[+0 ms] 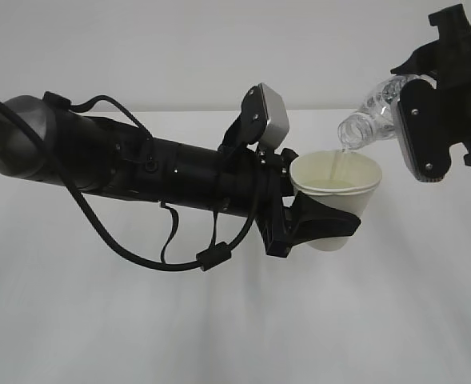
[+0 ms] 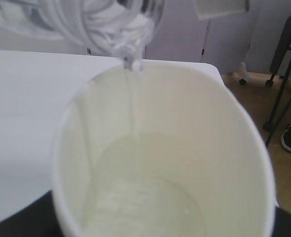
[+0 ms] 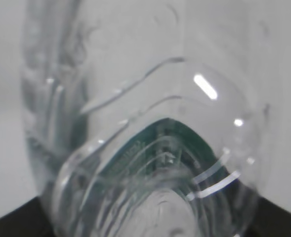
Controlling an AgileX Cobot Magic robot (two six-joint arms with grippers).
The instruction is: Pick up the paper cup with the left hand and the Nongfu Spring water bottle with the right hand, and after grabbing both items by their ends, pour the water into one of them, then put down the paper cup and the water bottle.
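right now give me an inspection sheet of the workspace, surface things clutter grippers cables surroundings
surface: white table, bare where visible.
job's things: paper cup held above the table, upright with a slight tilt; Nongfu Spring water bottle tipped, mouth over the cup's rim; a thin stream of water falls into the cup, a pool already at the bottom.
clutter: nothing seen.
grippers: left hand shut on the cup's lower half; right hand shut on the bottle's base end.
cables: black cables loop under the left arm, hanging above the table.
surroundings: pale wall behind; in the left wrist view, a black wheeled stand on a brown floor beyond the table edge.
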